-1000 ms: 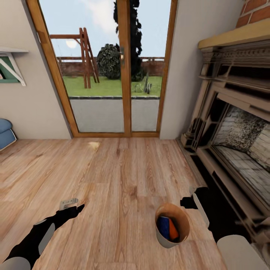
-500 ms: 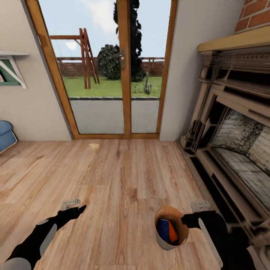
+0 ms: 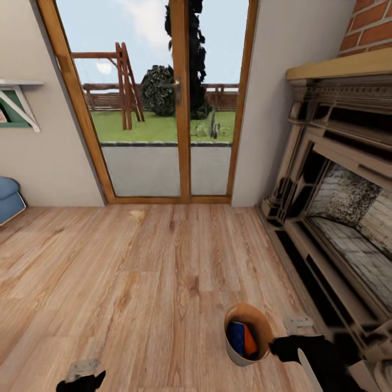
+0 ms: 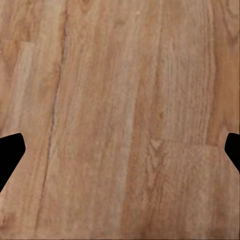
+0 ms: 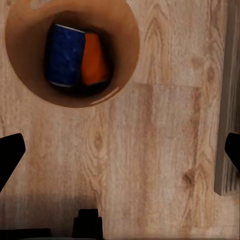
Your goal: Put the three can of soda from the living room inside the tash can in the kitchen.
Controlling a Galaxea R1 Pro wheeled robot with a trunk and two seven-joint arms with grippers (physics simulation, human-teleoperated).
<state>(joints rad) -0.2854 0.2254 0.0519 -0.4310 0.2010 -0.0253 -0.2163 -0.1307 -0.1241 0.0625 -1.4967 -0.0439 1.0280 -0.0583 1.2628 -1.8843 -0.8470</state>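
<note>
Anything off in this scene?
One oddity: the light grey cylindrical bin stands on the living room's reddish wood plank floor beside the fireplace, not in a kitchen. It holds a dark blue can and an orange can, nothing spilled.

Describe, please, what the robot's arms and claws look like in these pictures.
The right arm is glossy black with a pale grey panel, ending in a black wrist and black claw. The left claw is likewise black on a black wrist. No cables or markings are visible.
</note>
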